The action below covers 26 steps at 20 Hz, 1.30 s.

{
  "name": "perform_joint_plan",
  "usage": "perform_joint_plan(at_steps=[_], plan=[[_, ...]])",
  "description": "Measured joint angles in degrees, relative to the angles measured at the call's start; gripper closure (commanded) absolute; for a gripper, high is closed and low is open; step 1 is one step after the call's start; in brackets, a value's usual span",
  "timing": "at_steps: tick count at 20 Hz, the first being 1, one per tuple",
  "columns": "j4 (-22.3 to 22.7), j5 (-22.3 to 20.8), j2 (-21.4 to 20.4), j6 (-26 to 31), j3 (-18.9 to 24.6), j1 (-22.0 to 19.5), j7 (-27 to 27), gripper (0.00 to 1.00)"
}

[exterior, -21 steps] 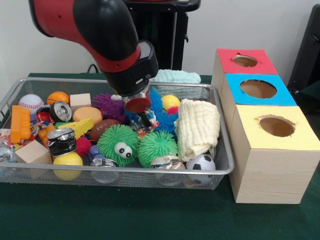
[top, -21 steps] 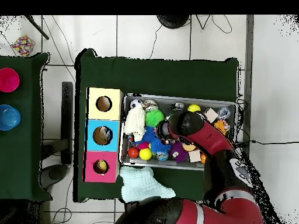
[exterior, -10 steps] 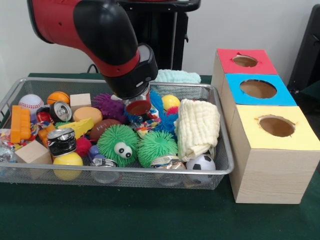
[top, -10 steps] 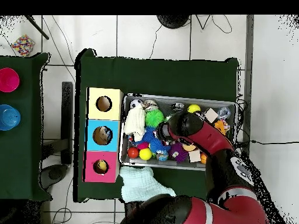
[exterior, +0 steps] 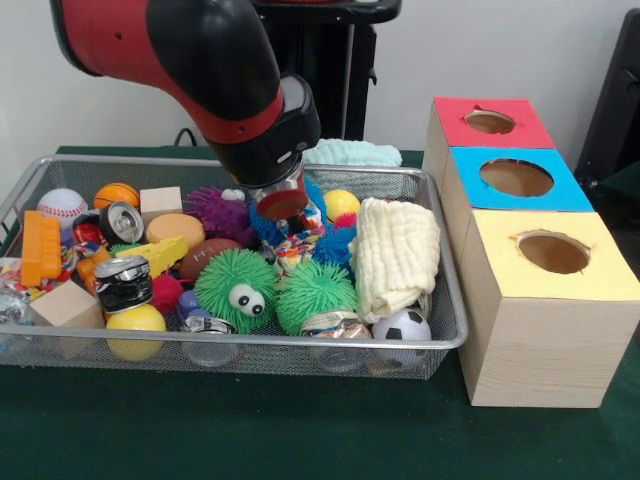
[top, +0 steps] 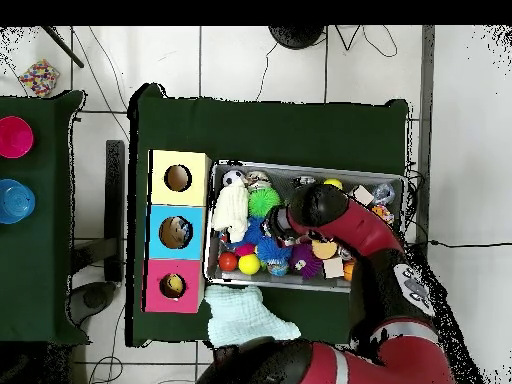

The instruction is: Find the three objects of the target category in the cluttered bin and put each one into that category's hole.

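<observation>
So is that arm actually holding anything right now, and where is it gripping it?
It seems so: a multicoloured rope toy hangs under the gripper, seemingly caught by its top edge. The actual contact is hidden.

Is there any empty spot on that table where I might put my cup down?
Bare green cloth runs along the table's front edge, before the wire bin and the yellow-topped box. The bin is crammed with toys, with the end effector low over its middle. Behind the bin a pale blue towel takes part of that strip.

Three boxes [exterior: 540,250]; two green spiky balls [exterior: 235,288].
</observation>
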Motion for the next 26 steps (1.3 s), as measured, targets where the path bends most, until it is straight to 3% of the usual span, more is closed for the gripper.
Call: perform_joint_plan(at_steps=[4,6,14,19,26], plan=[[-4.23,-1.38,-0.37,8.04,-1.02,1.41,0.00,1.00],[-8.72,-2.84,-0.72,15.90,-1.91,2.66,0.00,1.00],[-19.45,-5.51,-1.04,29.61,-4.19,5.40,0.00,1.00],[-23.05,-5.65,-1.50,32.10,-6.12,7.72,0.00,1.00],[-22.97,-2.38,-2.46,32.10,-6.81,9.31,0.00,1.00]])
